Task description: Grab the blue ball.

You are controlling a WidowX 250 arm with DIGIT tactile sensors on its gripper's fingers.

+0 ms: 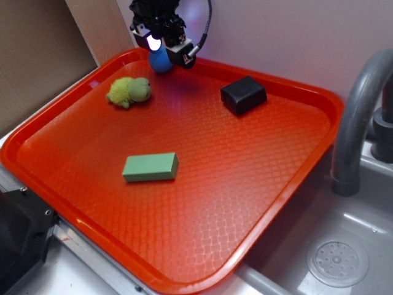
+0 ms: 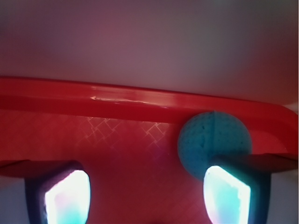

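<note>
Hand spread wide, low over the red tray's far rim. Blue ball sits against that rim, partly behind one finger, ungripped.

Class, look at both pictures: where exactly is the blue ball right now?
In the exterior view the blue ball lies at the red tray's far rim, just under the gripper, beyond the green plush toy. In the wrist view it sits by the right finger.
</note>
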